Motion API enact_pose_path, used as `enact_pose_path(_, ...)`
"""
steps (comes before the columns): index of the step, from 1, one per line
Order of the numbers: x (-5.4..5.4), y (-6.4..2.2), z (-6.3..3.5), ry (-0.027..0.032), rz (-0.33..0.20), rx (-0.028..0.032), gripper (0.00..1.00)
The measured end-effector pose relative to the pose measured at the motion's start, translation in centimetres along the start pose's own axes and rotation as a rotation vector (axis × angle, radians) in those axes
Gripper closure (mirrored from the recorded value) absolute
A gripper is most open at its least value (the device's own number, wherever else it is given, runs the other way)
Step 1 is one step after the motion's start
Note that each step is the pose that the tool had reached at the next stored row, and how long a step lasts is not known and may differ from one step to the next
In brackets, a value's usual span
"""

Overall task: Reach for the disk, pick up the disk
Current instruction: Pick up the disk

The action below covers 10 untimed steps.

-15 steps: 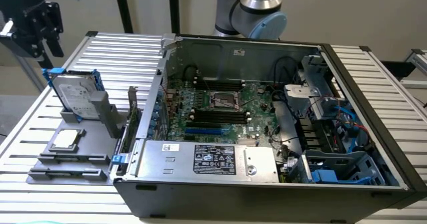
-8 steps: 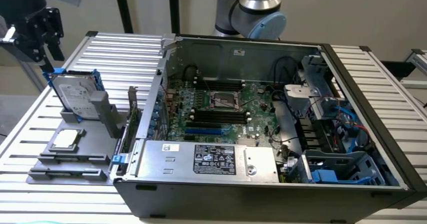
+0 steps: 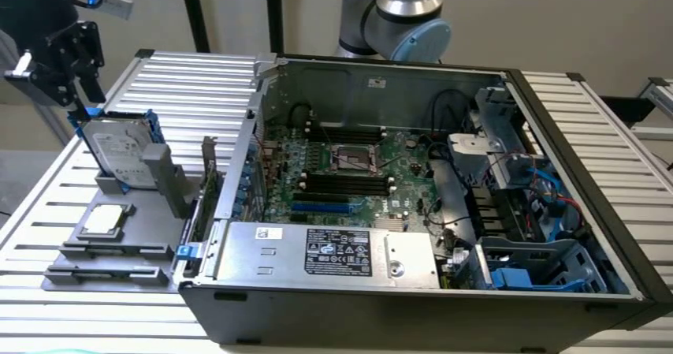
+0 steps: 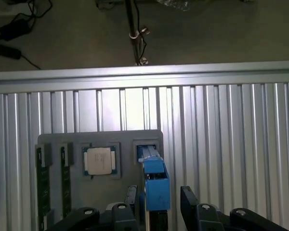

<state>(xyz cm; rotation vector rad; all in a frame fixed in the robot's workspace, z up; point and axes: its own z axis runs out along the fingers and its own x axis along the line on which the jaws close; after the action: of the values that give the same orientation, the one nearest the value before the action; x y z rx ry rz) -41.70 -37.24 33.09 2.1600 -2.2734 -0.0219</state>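
Gripper (image 3: pixel 76 94) pointing straight down over upright disk (image 3: pixel 118 150), jaws spread apart, flanking its top edge without contact.

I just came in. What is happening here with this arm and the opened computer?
The robot arm is reaching for the disk, which stands upright in a grey holder on the slatted table, to the exterior view's left of the open computer case. The gripper is open and hangs just above the disk's blue top edge, one finger on each side. It has not closed on it yet.
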Motion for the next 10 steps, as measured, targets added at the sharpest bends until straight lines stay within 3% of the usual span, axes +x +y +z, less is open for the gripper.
enact_pose_path(10, 0.0, 0.02, 1.59, 0.0001, -0.012, 0.0, 0.52)
